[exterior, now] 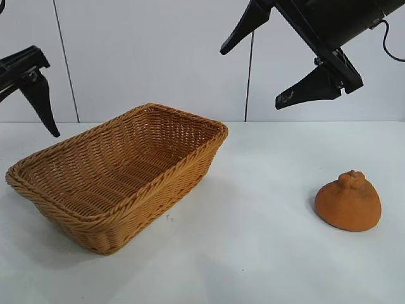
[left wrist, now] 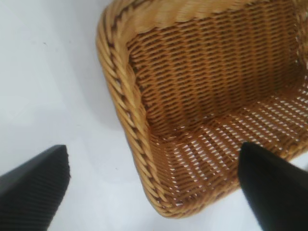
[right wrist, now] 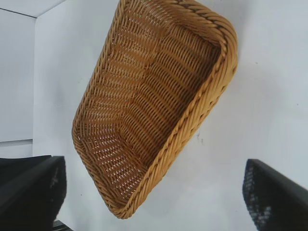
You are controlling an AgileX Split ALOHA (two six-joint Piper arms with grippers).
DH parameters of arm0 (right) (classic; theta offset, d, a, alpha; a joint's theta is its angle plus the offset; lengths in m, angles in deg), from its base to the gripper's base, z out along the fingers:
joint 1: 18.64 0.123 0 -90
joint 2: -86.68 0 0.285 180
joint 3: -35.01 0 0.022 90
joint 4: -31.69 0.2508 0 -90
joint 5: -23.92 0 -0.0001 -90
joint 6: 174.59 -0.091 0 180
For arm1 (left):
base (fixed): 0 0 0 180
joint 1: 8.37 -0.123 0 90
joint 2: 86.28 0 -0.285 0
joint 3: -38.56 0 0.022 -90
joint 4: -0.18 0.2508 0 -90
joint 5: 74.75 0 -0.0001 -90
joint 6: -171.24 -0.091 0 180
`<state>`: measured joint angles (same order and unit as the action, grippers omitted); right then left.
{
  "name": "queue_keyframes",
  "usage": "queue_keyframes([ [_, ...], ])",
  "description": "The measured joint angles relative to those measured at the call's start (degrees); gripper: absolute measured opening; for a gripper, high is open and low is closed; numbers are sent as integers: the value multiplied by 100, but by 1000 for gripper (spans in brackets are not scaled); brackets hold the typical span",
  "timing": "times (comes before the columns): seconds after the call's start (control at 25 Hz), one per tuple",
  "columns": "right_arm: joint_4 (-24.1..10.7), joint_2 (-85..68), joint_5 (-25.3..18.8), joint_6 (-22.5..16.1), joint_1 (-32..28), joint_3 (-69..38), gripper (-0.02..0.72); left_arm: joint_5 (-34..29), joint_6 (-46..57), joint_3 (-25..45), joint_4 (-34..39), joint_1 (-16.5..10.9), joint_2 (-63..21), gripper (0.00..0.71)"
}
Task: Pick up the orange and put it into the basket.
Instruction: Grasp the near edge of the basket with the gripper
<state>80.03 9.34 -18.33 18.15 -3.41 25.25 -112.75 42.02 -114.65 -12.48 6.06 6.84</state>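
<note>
Task status: not begun, as far as the views show. The orange (exterior: pixel 348 201) sits flat-base down on the white table (exterior: pixel 266 253), at the right side of the exterior view, knobby bump upward, touched by nothing. The basket (exterior: pixel 166 177) stands well apart from it, toward the left, and is empty in all three views. Pickup, carry and release are all outstanding.

Right gripper (exterior: pixel 273 64): hangs high above the table, above and somewhat to the left of the orange, angled downward. Its fingers are spread wide and hold nothing. Its wrist view looks onto the basket and does not show the orange.

Left gripper (left wrist: pixel 154 183): at the far left edge of the exterior view, above the basket's left end, likewise spread wide and empty. Its wrist view looks down into one corner of the basket.

Edges and room: the orange has bare table on every visible side, so a descent from above appears unobstructed. It lies fairly near the right edge of the exterior view; how much table continues beyond cannot be told. Between orange and basket the surface is bare, giving a clear path across. The basket's braided rim is raised, so a carried fruit would, in this inspector's judgement, need to pass above the near-right corner before lowering. The interior is far wider than the fruit, leaving generous margin for release. The right arm is judged better placed for the pickup.
</note>
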Motion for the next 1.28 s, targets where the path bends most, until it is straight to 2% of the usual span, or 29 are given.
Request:
queue_keyframes([
  [0.32, 0, 0, 11, 0, 0, 0, 683, 423, 49, 69, -64, 6, 430, 673],
  [0.92, 0, 0, 94, 4, 0, 0, 683, 1326, 480, 87, -68, 6, 1731, 666],
  [1.04, 0, 0, 115, 4, 0, 0, 683, 1361, 484, 87, -68, 6, 1788, 603],
  [1.16, 0, 0, 127, 4, 0, 0, 683, 1372, 484, 87, -68, 6, 1807, 471],
  [1.28, 0, 0, 153, 4, 0, 0, 683, 1396, 497, 87, -68, 6, 1807, 244],
])
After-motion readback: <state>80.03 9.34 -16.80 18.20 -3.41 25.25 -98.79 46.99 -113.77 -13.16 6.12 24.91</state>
